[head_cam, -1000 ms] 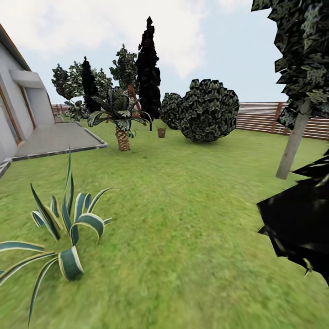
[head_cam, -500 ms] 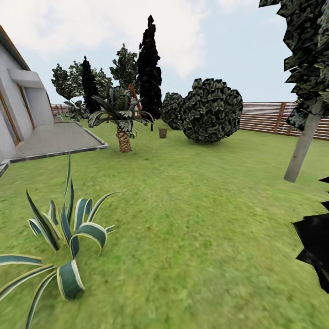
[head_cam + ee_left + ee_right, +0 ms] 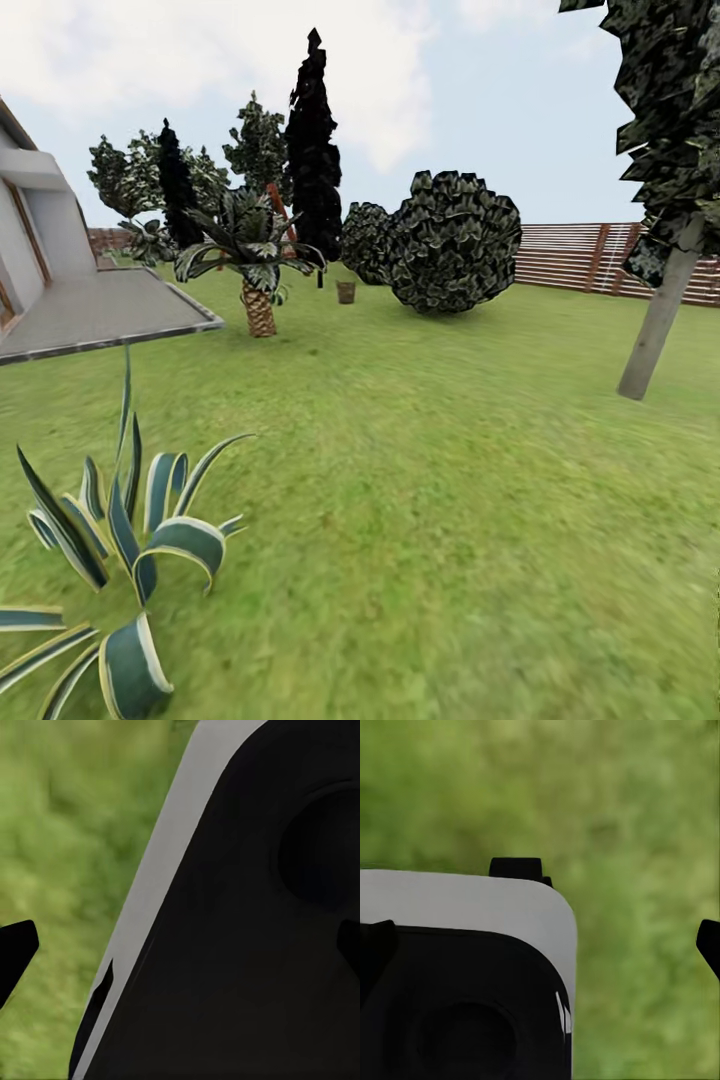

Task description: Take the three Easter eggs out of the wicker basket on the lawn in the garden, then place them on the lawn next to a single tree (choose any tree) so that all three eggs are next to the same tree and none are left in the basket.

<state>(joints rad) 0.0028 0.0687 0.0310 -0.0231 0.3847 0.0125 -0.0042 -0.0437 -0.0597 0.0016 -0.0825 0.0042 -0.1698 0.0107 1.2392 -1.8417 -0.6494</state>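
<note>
Out on the lawn (image 3: 420, 480), basket far off

Both grippers' fingertips (image 3: 15, 952) (image 3: 709, 945) sit wide apart with only grass and the robot's own body in view between them. Striped spiky plant (image 3: 120, 540) closest, tree (image 3: 655, 320) further right, wicker basket (image 3: 346, 292) way ahead beside the palm (image 3: 255, 270).

You looked out over a lawn (image 3: 430, 500) of soft, blurry matt grass, mottled green and yellow. The far wicker basket (image 3: 346, 292) read as brown and woven, too small for more. The palm (image 3: 258, 305) had a rough, scaly tan trunk; the tree (image 3: 655, 330) had a smooth, matt grey-brown one. The agave (image 3: 130, 540) leaves looked smooth, slightly glossy, cream-edged. The fence (image 3: 590, 258) was slatted reddish wood, the patio (image 3: 95, 310) flat matt grey paving. At your wrists, the robot's body (image 3: 247, 945) showed smooth black and light-grey shell, faintly satin.
</note>
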